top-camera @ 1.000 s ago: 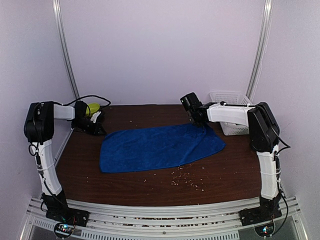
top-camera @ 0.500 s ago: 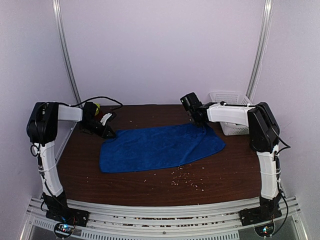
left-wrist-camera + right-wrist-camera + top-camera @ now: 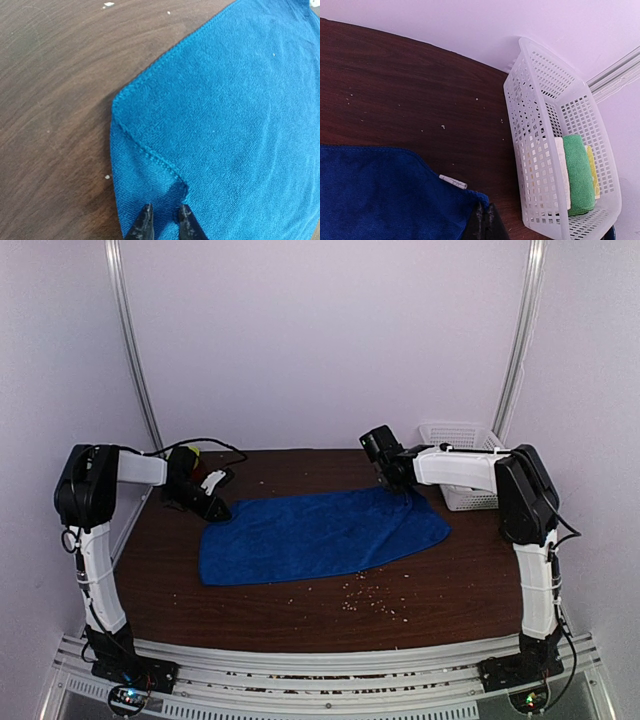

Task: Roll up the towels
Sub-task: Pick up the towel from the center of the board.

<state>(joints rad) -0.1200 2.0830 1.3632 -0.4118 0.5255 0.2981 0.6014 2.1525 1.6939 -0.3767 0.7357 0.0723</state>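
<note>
A royal blue towel [image 3: 320,535] lies spread flat across the middle of the brown table. My left gripper [image 3: 213,502] hovers low over its far left corner. In the left wrist view the fingertips [image 3: 145,216] stand slightly apart, open, above a small folded-over flap of the towel [image 3: 150,165], with nothing between them. My right gripper [image 3: 405,490] is at the far right corner. Its jaws [image 3: 487,221] are pressed together, shut on the tip of the blue towel [image 3: 380,195] beside a small white label [image 3: 453,182].
A white mesh basket [image 3: 535,150] stands at the back right, close to my right gripper, holding a white cloth [image 3: 561,170] and a green one [image 3: 580,175]. Crumbs [image 3: 370,600] dot the near table. A yellow-green object [image 3: 192,453] sits behind my left arm.
My left gripper has swung right from the table's left edge to the towel's far left corner and parted its jaws a little. The right arm and towel have not moved.
</note>
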